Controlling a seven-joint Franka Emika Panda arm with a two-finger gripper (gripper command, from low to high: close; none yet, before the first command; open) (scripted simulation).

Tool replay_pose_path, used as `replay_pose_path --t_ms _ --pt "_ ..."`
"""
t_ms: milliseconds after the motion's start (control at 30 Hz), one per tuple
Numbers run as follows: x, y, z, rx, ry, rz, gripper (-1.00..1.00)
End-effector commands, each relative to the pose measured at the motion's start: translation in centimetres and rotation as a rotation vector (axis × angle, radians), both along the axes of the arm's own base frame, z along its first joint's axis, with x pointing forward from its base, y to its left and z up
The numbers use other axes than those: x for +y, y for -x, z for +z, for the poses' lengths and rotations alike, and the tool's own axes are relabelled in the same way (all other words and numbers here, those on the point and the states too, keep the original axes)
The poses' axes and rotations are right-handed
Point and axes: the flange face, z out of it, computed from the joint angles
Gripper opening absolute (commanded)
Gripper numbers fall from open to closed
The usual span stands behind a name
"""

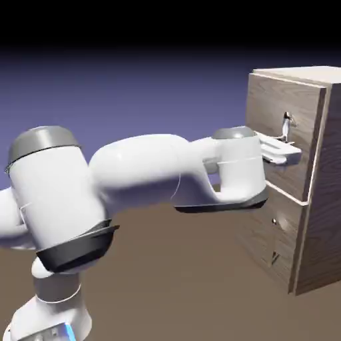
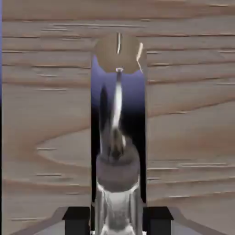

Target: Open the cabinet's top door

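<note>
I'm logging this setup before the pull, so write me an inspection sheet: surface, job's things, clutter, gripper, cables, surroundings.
Surface: plain brown ground, no marks made out.
Job's things: tall light-brown wood-grain cabinet; its larger upper wood-grain door looks closed and bears a shiny silver metal handle. Smaller lower wood-grain panel looks closed too.
Clutter: nothing seen.
Gripper: the white two-finger gripper is at the upper door, dark fingertips on either side of the handle; whether they grip it firmly cannot be told.
Cables: nothing seen.
Surroundings: blue-violet backdrop, darkening to black at the top.
</note>
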Motion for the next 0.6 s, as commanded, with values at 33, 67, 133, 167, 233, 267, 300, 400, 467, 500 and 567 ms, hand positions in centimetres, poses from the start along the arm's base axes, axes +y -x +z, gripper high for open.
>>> replay_pose_path --t_ms 33,67,133,167,233,267,300,400,467,500,567 --pt "0.2 0.2 0.0 0.002 -0.003 -0.007 -1.00" --pt "0.3 0.4 0.0 0.002 -0.003 -0.016 -1.00" --pt "0.8 1.1 0.0 0.002 -0.003 -0.050 -1.00" --pt "1.0 1.4 0.0 0.001 -0.003 -0.062 -1.00" --pt "1.2 1.7 0.0 0.001 -0.003 -0.074 -1.00" --pt "1.3 1.8 0.0 0.002 -0.003 -0.078 -1.00" --pt "1.4 1.9 0.0 0.002 -0.004 -0.083 -1.00" --pt "1.7 2.2 0.0 0.002 -0.004 -0.099 -1.00" --pt "1.9 2.5 0.0 0.002 -0.004 -0.112 -1.00" --pt "2.0 2.6 0.0 0.002 -0.004 -0.118 -1.00" --pt "2.2 2.8 -0.1 0.003 -0.004 -0.129 -1.00"
